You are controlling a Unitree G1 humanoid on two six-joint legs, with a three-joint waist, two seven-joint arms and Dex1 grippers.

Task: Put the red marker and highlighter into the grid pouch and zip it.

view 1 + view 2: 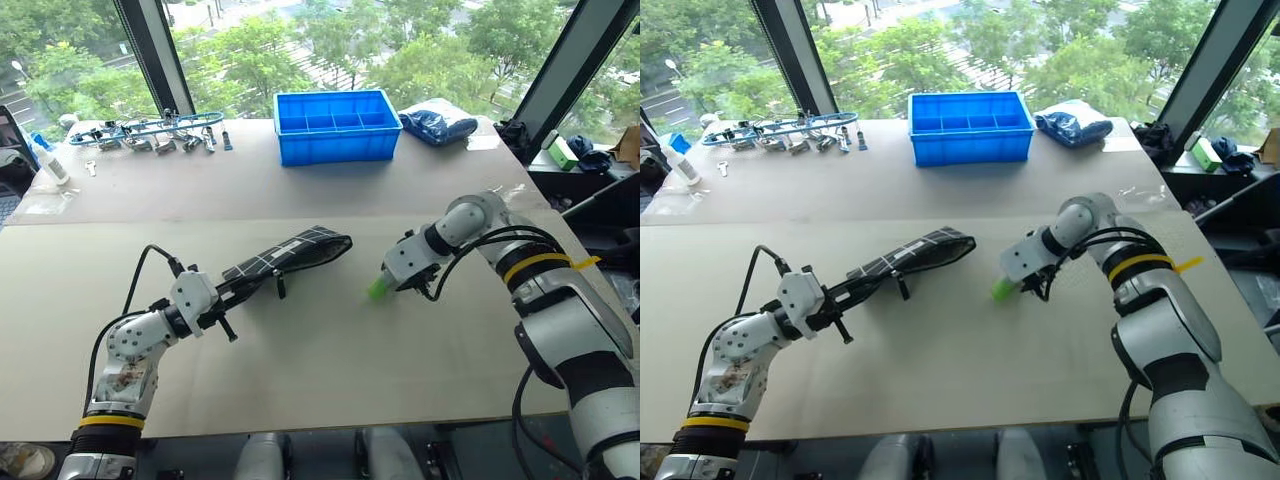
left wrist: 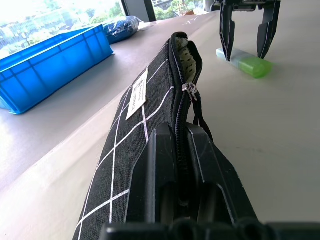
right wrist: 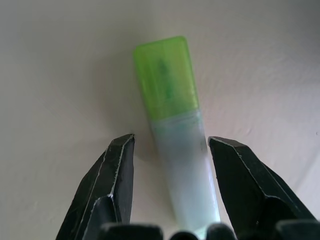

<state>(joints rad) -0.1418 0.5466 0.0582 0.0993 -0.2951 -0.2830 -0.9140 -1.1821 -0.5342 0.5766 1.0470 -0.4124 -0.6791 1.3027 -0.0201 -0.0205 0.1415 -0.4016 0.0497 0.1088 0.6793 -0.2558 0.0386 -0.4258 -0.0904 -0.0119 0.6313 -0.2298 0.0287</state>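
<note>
Pale tabletop, dark-framed windows behind — green treetops outside, daylight, blue divided bin

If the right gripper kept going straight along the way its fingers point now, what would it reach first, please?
Most likely the highlighter: the right gripper points down at it with open fingers either side of its pale body, which lies on the table.
</note>
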